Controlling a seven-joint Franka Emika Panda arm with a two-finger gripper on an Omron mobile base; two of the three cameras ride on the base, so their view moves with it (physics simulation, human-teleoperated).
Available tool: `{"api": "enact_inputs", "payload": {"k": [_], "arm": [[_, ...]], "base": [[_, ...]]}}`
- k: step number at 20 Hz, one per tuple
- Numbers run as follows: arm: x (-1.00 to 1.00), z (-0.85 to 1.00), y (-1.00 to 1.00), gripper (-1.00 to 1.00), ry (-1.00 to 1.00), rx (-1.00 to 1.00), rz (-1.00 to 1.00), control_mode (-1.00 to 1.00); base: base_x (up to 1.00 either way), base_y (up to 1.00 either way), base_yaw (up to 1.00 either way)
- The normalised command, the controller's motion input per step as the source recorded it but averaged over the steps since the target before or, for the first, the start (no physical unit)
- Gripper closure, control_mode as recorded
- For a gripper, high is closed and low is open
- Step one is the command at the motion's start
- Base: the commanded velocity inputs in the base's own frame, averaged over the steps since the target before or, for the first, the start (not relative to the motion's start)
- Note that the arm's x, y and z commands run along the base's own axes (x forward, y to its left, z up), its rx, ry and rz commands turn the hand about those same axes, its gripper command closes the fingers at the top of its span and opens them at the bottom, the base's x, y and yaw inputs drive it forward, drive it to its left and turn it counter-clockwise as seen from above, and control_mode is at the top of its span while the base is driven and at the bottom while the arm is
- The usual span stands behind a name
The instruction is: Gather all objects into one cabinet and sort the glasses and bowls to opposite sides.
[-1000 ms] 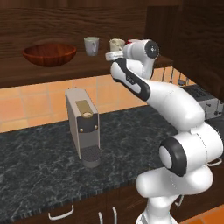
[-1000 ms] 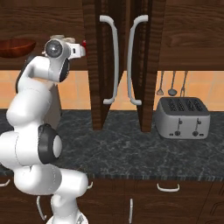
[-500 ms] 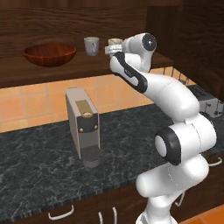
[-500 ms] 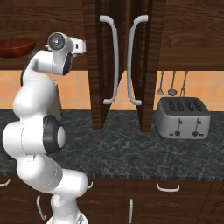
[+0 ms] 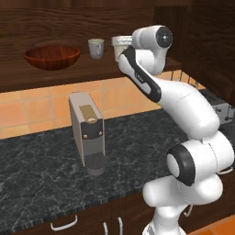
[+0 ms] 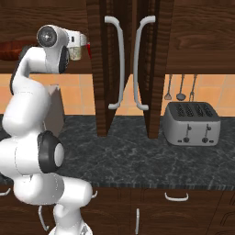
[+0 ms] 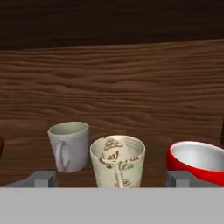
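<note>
On the cabinet's plank shelf (image 5: 41, 75) the wide brown wooden bowl (image 5: 52, 56) sits at the left. The pale grey mug (image 5: 96, 47) stands to its right. My gripper (image 7: 111, 180) is open at shelf height, with the cream mug (image 7: 117, 159) upright on the shelf between its wide-spread fingers and well clear of both. In the hand view the grey mug (image 7: 69, 144) is to the cream mug's left and the red mug (image 7: 197, 159) to its right. From the right, the red mug (image 6: 88, 48) peeks out beside the hand.
Two cabinet doors stand open edge-on, with long curved grey handles (image 6: 117, 59). A coffee machine (image 5: 87, 131) stands on the dark counter below the shelf. The grey toaster (image 6: 192, 123) sits to the right, under several hanging utensils (image 6: 181, 87).
My hand has risen slightly, staying at the level of the mugs. The mugs and bowl have stayed where they were.
</note>
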Motion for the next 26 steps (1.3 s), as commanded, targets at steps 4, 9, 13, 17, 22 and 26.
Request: {"api": "enact_inputs", "payload": {"k": [4,9,13,17,22,26], "arm": [[-1.0,-0.28,0.17,-1.0,-0.22,0.0,0.0,-1.0],[-1.0,-0.19,0.12,-1.0,-0.23,0.0,-0.01,-1.0],[-1.0,0.0,0.04,-1.0,-0.31,0.0,0.0,-1.0],[-1.0,-0.09,0.08,-1.0,-0.26,0.0,0.0,-1.0],[-1.0,-0.88,0.31,-1.0,0.14,-0.01,0.06,-1.0],[-1.0,-0.69,0.29,-1.0,0.24,0.0,0.14,-1.0]], "base": [[0.0,0.0,0.0],[0.0,0.0,0.0],[0.0,0.0,0.0],[0.0,0.0,0.0],[0.0,0.0,0.0],[0.0,0.0,0.0]]}}
